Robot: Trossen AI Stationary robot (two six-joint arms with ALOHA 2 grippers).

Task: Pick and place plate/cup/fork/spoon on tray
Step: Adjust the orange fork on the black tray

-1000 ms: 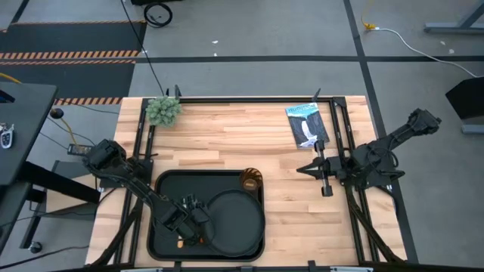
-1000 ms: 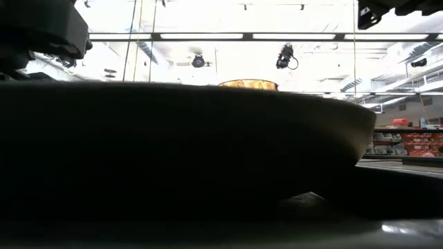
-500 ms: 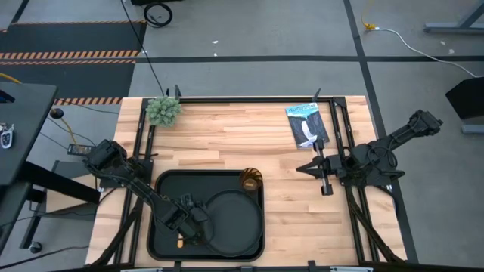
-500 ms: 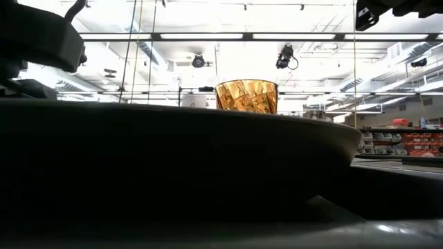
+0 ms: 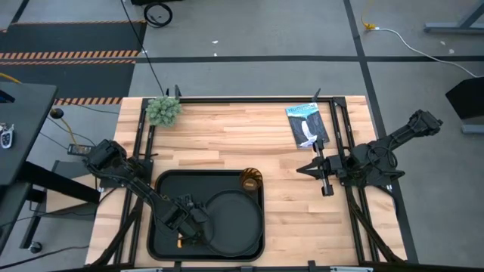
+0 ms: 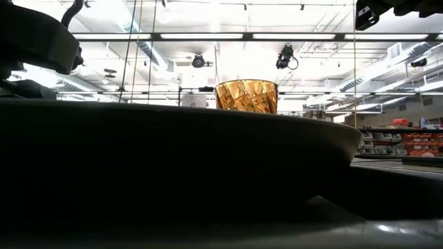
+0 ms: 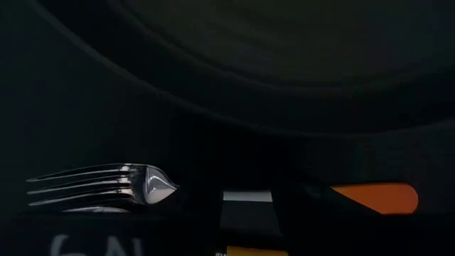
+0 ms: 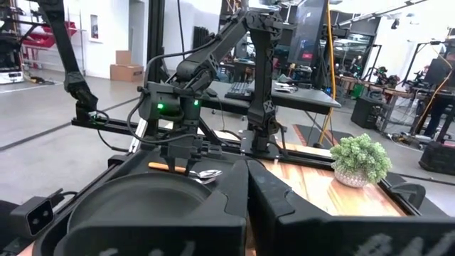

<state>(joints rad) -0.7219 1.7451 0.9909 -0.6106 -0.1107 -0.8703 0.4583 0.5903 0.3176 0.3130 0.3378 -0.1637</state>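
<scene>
Over the tray's left half, left gripper is above the fork beside the plate. Cup sits at the tray's far right corner. Right gripper waits shut near the tabletop's right edge.

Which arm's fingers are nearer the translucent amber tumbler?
Right. The left gripper is over the black rectangular tray where the amber tumbler stands; the right gripper waits nearer the tumbler, off-tray over bare wood.

small green potted plant at table's far corner; blue-black booklet on wooden table
</scene>
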